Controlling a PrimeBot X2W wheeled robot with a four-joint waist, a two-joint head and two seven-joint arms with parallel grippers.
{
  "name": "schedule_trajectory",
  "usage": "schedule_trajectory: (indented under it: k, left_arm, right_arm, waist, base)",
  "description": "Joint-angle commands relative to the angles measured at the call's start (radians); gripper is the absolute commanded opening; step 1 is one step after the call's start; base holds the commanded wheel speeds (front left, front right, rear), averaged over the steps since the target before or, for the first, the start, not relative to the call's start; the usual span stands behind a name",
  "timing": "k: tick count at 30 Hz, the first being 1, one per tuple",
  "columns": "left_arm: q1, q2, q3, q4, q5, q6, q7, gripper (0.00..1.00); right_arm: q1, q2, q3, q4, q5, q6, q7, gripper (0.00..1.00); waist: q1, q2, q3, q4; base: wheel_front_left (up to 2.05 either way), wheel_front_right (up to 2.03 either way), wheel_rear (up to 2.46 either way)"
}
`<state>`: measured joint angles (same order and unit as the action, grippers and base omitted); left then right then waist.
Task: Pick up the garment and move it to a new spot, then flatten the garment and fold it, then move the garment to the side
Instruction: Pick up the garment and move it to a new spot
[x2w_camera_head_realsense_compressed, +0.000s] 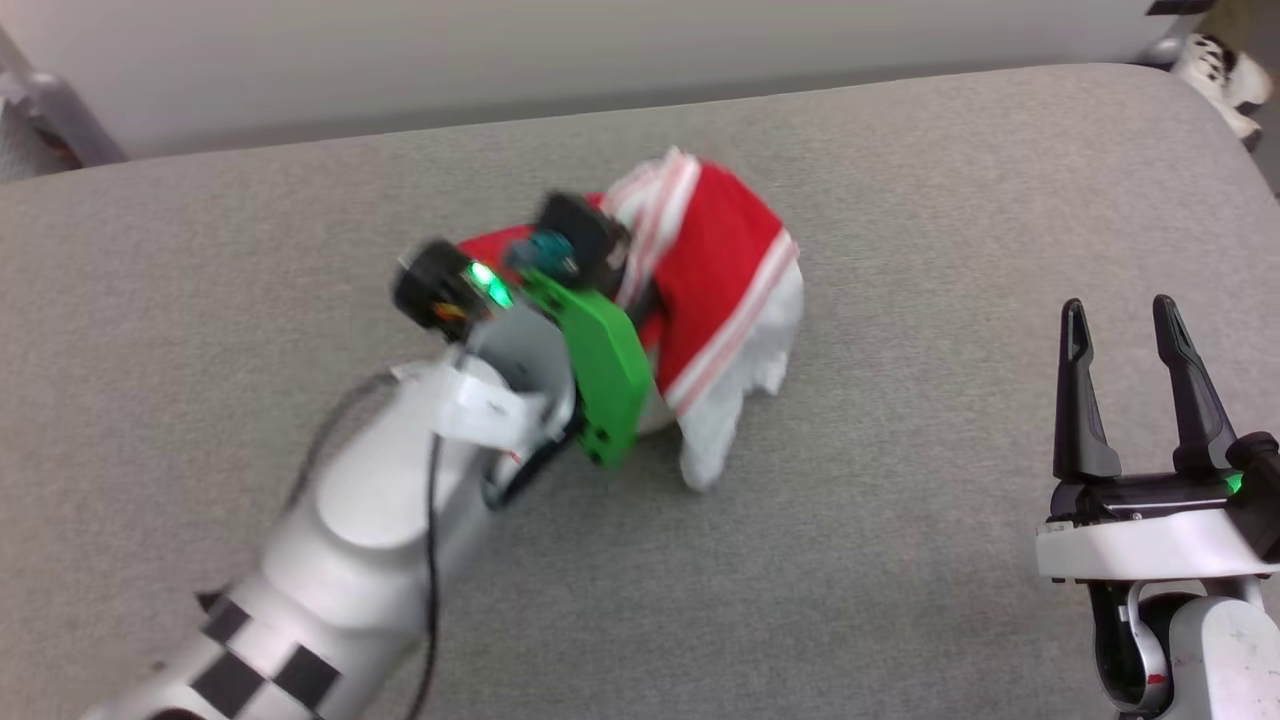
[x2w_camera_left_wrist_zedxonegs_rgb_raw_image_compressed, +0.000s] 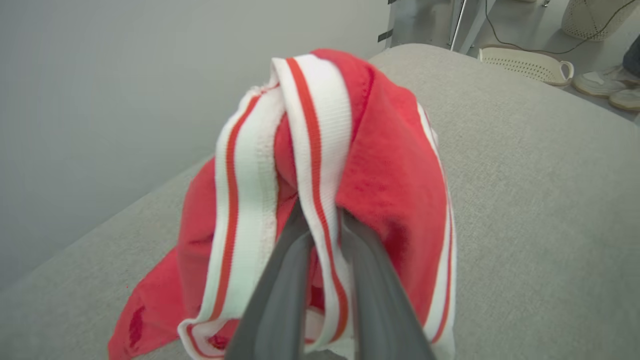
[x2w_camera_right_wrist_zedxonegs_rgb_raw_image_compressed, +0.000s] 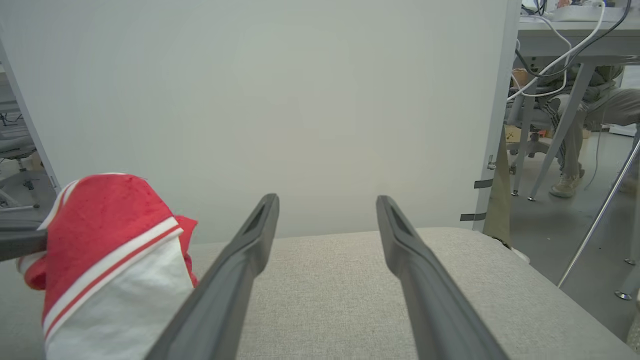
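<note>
Garment: your red jersey shirt with white sleeves and striped trim (x2w_camera_head_realsense_compressed: 720, 270) hangs in a bunched heap near the middle of the grey fabric-covered tabletop (x2w_camera_head_realsense_compressed: 900, 550), towards its far edge. You cannot tell whether the low white folds touch the surface.
Left claw: the left claw (x2w_camera_left_wrist_zedxonegs_rgb_raw_image_compressed: 322, 215) is closed on a band of the white-and-red striped trim (x2w_camera_left_wrist_zedxonegs_rgb_raw_image_compressed: 312, 125), which runs up between its two dark fingers.
Why that hold: the trim is a firm, doubled edge, so pinching it likely gives you a surer grip than loose red cloth would. The rest of the shirt drapes down from that one point.
Right claw: the right claw (x2w_camera_head_realsense_compressed: 1117, 305) stands with its fingers spread wide and nothing between them. It is well apart from the shirt at your near right, and seems kept out of the way while one arm carries.
Step in hand: by the look of it, this is the carry to a new spot. Flattening and folding are not yet begun.
Watch for: a single pinch lets the cloth swing and twist, so expect a crumpled landing that needs both claws to spread it.
</note>
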<state>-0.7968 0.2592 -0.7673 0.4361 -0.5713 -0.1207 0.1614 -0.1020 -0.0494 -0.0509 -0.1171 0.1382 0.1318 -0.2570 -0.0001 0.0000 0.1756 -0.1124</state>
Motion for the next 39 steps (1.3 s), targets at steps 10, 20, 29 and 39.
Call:
schedule_trajectory:
  k: [10, 20, 29, 39]
  left_arm:
    - [0.141, -0.168, -0.134, 0.199, -0.004, -0.007, -0.066, 1.0]
    - [0.111, -0.165, -0.086, 0.204, -0.05, -0.001, -0.231, 1.0]
    - [0.19, -0.032, 0.055, 0.067, -0.077, 0.1, -0.391, 1.0]
    - [0.495, 0.026, 0.247, -0.217, -0.015, 0.175, -0.423, 1.0]
  right_arm:
    - [0.016, -0.001, 0.009, 0.021, 0.008, -0.001, -0.005, 1.0]
    - [0.05, -0.001, -0.007, 0.056, -0.006, -0.001, -0.005, 1.0]
    - [0.101, -0.001, -0.024, 0.078, -0.022, -0.001, -0.005, 1.0]
    - [0.157, -0.001, -0.032, 0.092, -0.027, -0.001, -0.005, 1.0]
  waist:
    - [0.0001, 0.0, 0.006, -0.053]
    - [0.0001, 0.0, -0.072, 0.066]
    - [0.0001, 0.0, -0.145, 0.153]
    - [0.0001, 0.0, -0.189, 0.185]
  base:
    - [0.0, 0.0, 0.0]
    - [0.0, 0.0, 0.0]
    - [0.0, 0.0, 0.0]
    - [0.0, 0.0, 0.0]
